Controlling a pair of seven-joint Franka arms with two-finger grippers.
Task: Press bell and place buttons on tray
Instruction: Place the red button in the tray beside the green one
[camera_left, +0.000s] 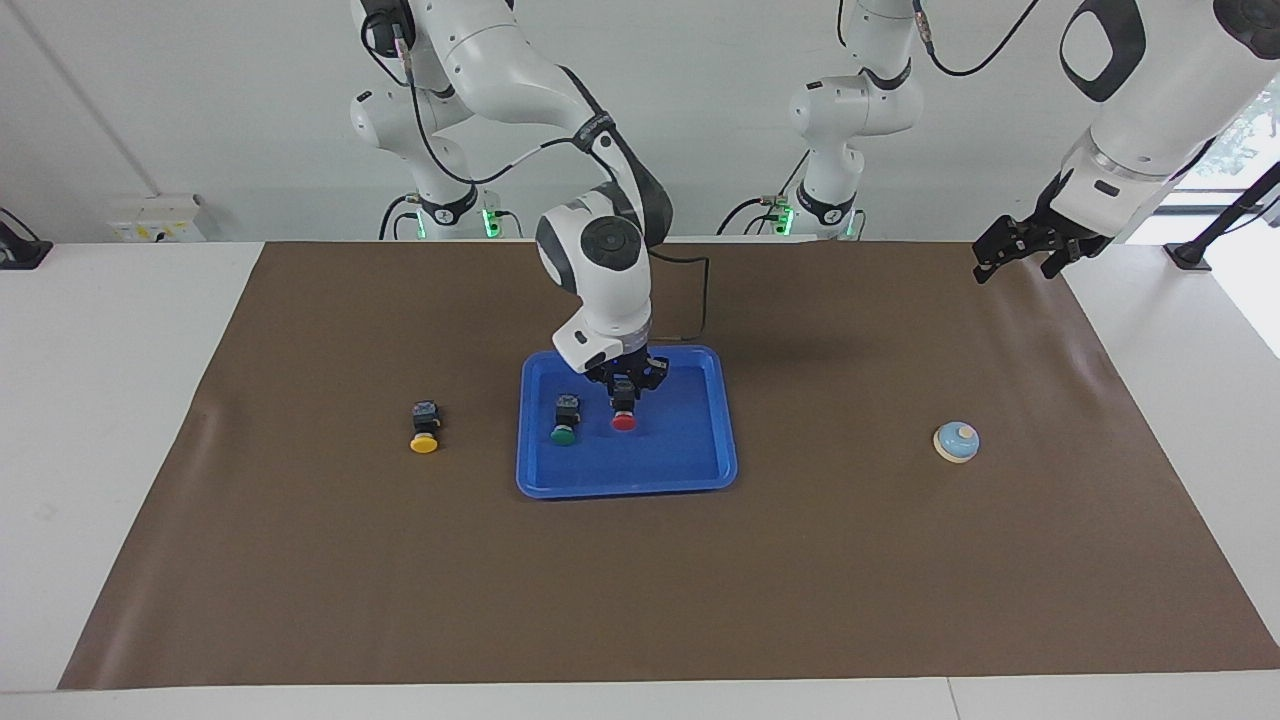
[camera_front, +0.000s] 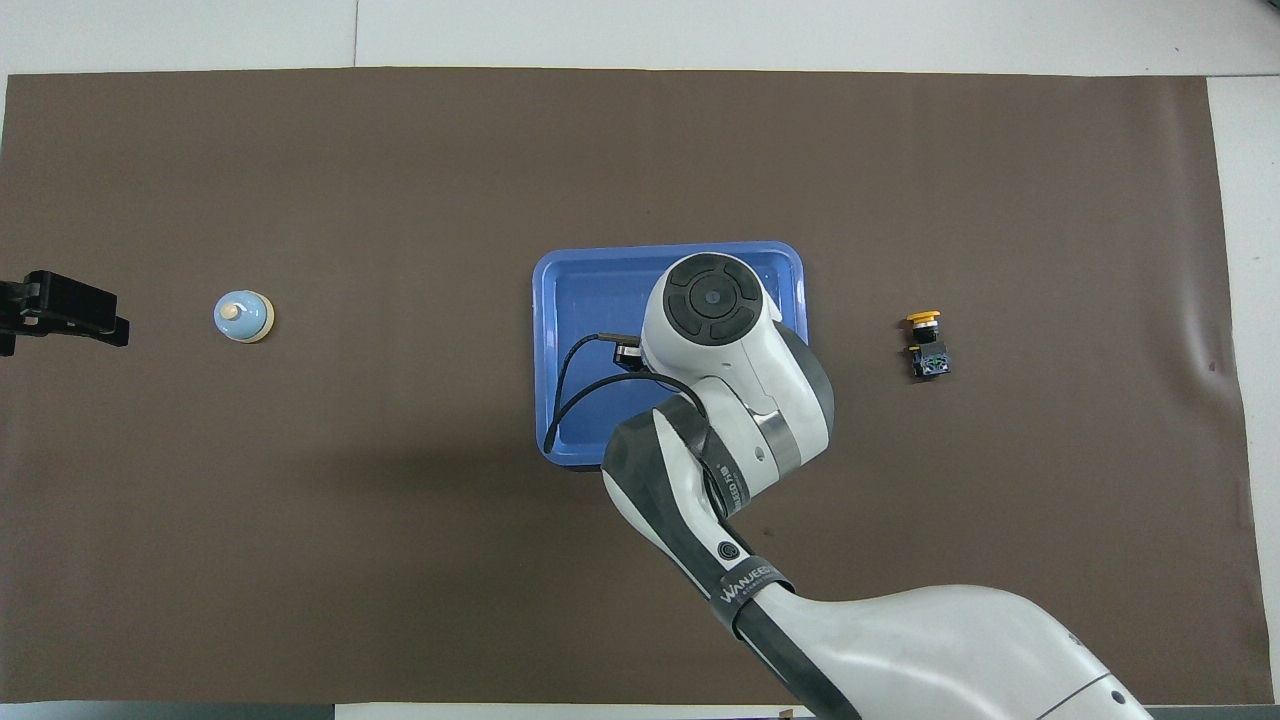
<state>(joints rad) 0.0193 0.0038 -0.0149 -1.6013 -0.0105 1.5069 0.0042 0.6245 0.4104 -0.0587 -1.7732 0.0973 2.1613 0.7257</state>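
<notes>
R gripper (camera_left: 624, 388), frame centre, pinches the red button (camera_left: 623, 420) low over the tray (camera_left: 700, 478); not released yet. Green button (camera_left: 564, 434) already in tray. Yellow button (camera_left: 424, 441) on mat, mid-left. Bell (camera_left: 956, 441) mid-right; L gripper (camera_left: 1018, 252), upper right, spread, waits.

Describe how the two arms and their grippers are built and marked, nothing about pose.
Both arms have glossy white rounded shells with dark grey joint sections and round dark end caps. The right arm carries a black band with white lettering and a loose black cable looping to its wrist. Green lights glow at the bases. The right gripper and left gripper are black and blocky.
</notes>
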